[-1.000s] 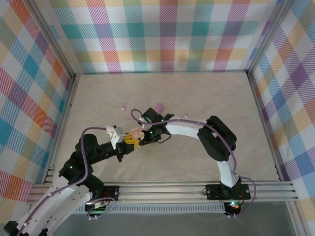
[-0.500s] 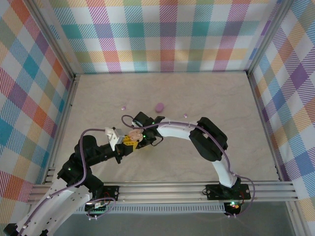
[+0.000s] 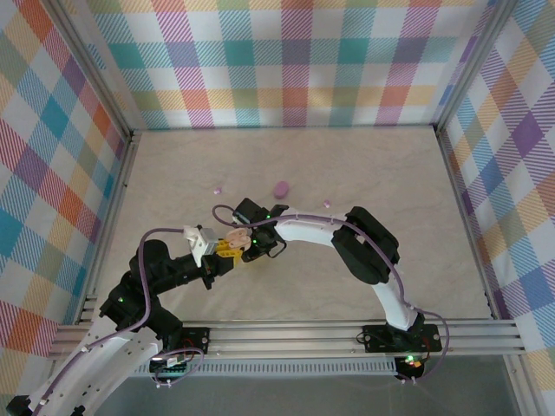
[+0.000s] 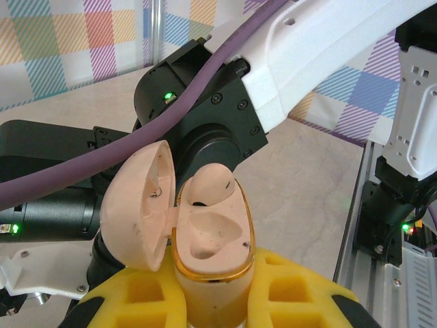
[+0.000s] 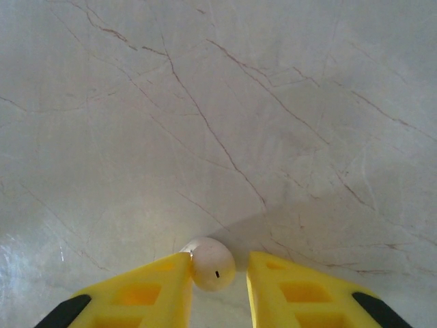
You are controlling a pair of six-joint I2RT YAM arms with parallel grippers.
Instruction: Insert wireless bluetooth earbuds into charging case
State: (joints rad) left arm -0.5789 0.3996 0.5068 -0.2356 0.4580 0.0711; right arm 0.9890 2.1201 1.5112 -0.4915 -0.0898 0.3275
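**Top external view.** The left arm reaches in from the near-left corner. The left gripper (image 3: pixel 227 249) is closed on a peach charging case (image 3: pixel 238 236) near the middle of the marble-patterned table (image 3: pixel 416 191). The right arm (image 3: pixel 303 227) arches over from the near right, and its wrist meets the case from the right side. On the far half of the table lie a light purple charging case (image 3: pixel 280 188), a light purple earbud (image 3: pixel 217 188) to its left and another small purple earbud (image 3: pixel 327 203) to its right. All three lie apart from the arms.

**Left wrist view.** The yellow fingers (image 4: pixel 136 304) of the left gripper (image 4: pixel 217 311) clamp the lower body of the peach case (image 4: pixel 212 294), which stands upright. Its lid (image 4: pixel 140 205) is swung open to the left. A peach earbud (image 4: pixel 208 183) stands in the far socket. The near socket (image 4: pixel 205 239) holds nothing. The black wrist of the right arm (image 4: pixel 205 116) is just behind the case.

**Right wrist view.** A second earbud (image 5: pixel 212 266) sits between the yellow fingertips of the right gripper (image 5: pixel 218 263), with bare table (image 5: pixel 218 102) beyond. It touches the finger on the left of this view, and a narrow gap separates it from the other finger. Whether the jaws truly pinch the earbud cannot be told.
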